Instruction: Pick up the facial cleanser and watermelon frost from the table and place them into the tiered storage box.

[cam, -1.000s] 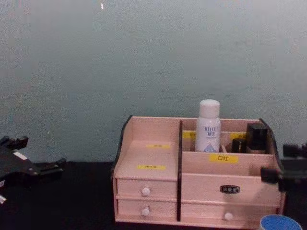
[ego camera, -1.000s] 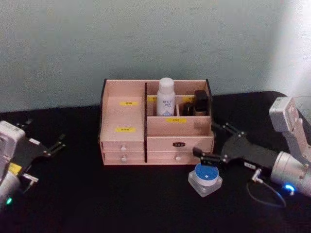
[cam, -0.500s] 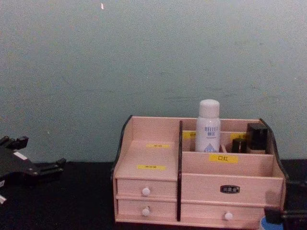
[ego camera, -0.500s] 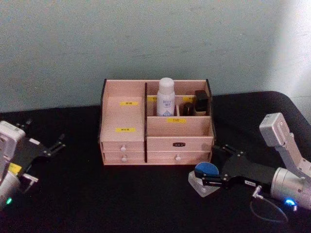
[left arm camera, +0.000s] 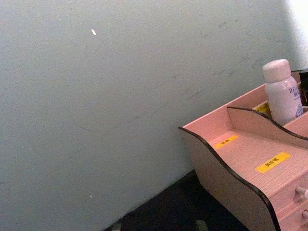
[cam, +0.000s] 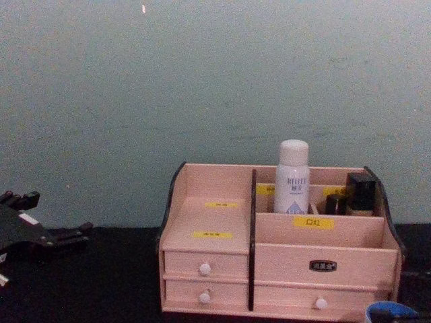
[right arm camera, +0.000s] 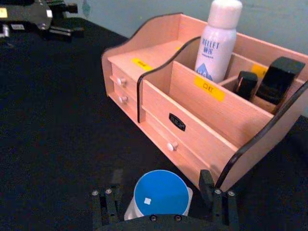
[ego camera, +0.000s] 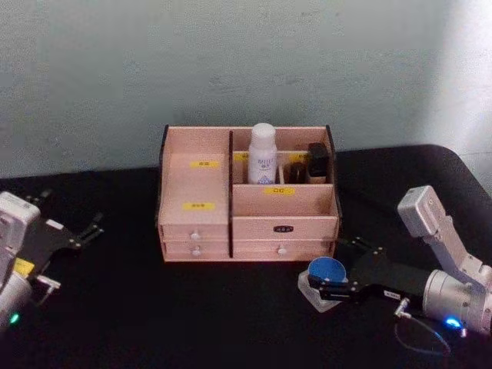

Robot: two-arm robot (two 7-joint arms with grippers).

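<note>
Jaws of right gripper [ego camera: 329, 269] wide apart, straddling blue-lidded jar [right arm camera: 160, 192]; nothing held. Right wrist view: one of the fingers [right arm camera: 103, 204] on each side of jar, a gap on both sides, no contact seen. Head view: near finger crosses in front of jar's white base, so contact cannot be judged from there. Chest view: rim of the blue lid at lower right corner, in front of the storage box [ego camera: 254, 201].

Jar upright on table [ego camera: 192, 307], just off box's right front corner, apart from it. White bottle [ego camera: 262, 154] upright in rear compartment just right of the dark divider. Two dark items [right arm camera: 279, 79] in small cells beside it. Drawers [cam: 205, 269] closed.

Left gripper [ego camera: 68, 214] low at table's left side, well apart from box, jaws spread, empty.

A second ago: right gripper sat higher, at drawer level against box's right front, jar in front of it. It has since come down and drawn back to bracket the jar. Half a second ago it was nearly in this spot. Jar, bottle and left gripper unmoved.

Table black. Wall [ego camera: 231, 61] behind plain, pale grey-green. Box pale pink wood, dark edges, yellow labels.
</note>
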